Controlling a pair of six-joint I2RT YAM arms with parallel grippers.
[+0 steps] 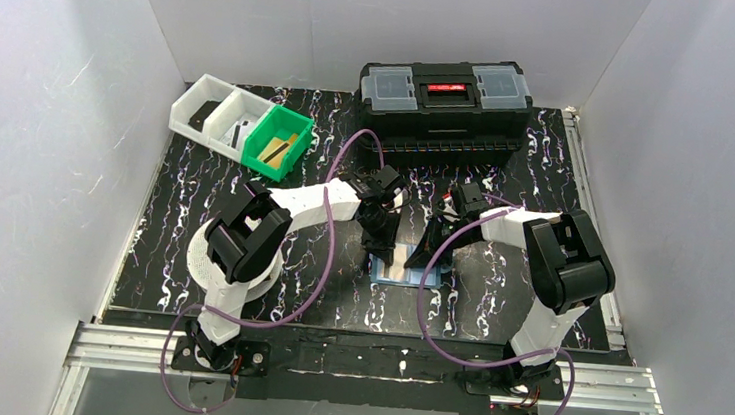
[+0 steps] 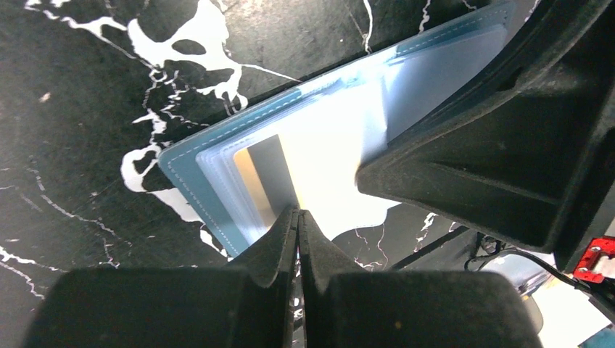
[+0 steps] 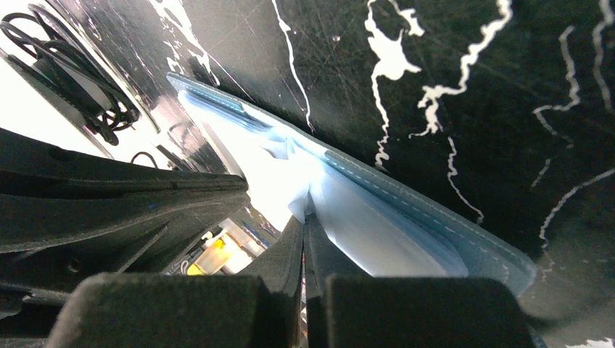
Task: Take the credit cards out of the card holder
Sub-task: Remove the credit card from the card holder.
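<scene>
The blue card holder (image 1: pixel 415 278) lies open on the black marbled table between my two grippers, its paler inner pockets (image 2: pixel 217 170) facing up. One credit card (image 2: pixel 255 172), tan with a grey stripe, shows inside it and also appears as a tan strip (image 1: pixel 396 262) from above. My left gripper (image 2: pixel 298 212) is shut, and its tips rest on the card's near edge with nothing seen between them. My right gripper (image 3: pixel 304 215) is shut on a pale inner flap of the holder (image 3: pixel 377 225), which looks bunched up at the tips.
A large black toolbox (image 1: pixel 445 99) stands at the back of the table. A green bin (image 1: pixel 279 145) and white bins (image 1: pixel 216 114) sit at the back left. White walls enclose the table on three sides. The two grippers are almost touching over the holder.
</scene>
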